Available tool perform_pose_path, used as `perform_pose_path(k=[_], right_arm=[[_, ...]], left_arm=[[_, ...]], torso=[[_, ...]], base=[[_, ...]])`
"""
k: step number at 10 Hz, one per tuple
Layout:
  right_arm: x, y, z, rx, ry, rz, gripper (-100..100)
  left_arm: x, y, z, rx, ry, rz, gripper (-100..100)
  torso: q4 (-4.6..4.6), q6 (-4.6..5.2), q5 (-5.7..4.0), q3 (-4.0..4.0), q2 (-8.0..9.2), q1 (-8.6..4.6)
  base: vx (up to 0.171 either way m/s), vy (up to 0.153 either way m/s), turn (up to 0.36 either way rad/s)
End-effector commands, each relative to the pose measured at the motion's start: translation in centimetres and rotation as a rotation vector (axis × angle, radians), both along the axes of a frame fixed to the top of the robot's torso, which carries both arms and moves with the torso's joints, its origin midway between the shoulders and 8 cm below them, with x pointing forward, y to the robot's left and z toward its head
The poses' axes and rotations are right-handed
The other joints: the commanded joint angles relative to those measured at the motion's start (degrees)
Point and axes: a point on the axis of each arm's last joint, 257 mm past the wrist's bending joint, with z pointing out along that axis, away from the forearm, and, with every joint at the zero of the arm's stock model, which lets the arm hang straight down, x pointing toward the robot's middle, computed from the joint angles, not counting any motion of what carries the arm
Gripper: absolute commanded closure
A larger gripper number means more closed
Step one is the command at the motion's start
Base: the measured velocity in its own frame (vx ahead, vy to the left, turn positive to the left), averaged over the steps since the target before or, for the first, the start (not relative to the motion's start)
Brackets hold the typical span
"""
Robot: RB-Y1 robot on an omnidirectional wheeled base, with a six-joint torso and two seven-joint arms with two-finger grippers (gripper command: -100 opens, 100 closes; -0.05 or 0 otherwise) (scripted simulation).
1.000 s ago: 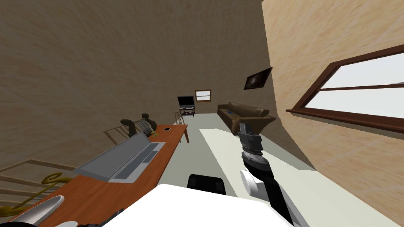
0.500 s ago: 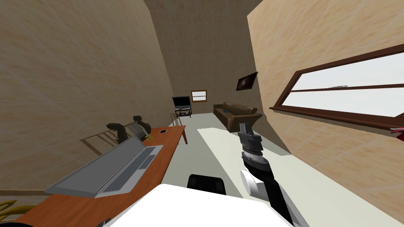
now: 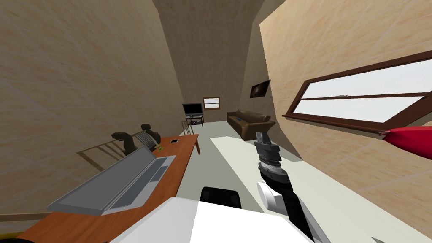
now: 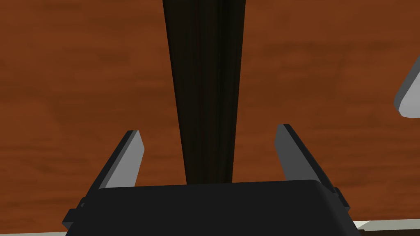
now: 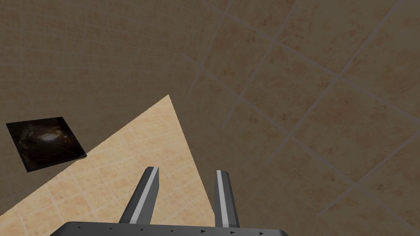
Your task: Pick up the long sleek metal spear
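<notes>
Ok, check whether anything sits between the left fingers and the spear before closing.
Nothing visible does. The left gripper hangs over the reddish-brown desk, fingers open, with the dark spear shaft running straight between them. A light grey object lies aside, clear of the fingers.

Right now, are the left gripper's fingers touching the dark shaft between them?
Apart. In the left wrist view, the fingers of the left gripper stand open, and brown desk shows between each one and the shaft.
</notes>
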Motion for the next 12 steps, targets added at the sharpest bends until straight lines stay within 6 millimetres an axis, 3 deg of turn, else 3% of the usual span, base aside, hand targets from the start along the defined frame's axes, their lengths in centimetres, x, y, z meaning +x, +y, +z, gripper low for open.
perform_pose_path(k=[1,2,12], right_arm=[[0.0,0.0,0.0,0.000,0.000,0.000,0],[0.0,0.0,0.0,0.000,0.000,0.000,0],[0.0,0.0,0.0,0.000,0.000,0.000,0]], left_arm=[[0.0,0.0,0.0,0.000,0.000,0.000,0],[0.3,0.2,-0.2,0.003,-0.004,-0.007,-100],[1.9,1.0,-1.8,0.013,-0.013,-0.049,-100]], torso=[[0.00,0.00,0.00,0.00,0.00,0.00],[-0.02,0.01,-0.03,-0.04,-0.06,-0.12],[-0.04,0.01,-0.07,-0.08,-0.13,-0.23]], base=[[-0.004,0.008,0.006],[0.000,0.000,0.034],[0.007,-0.011,0.041]])
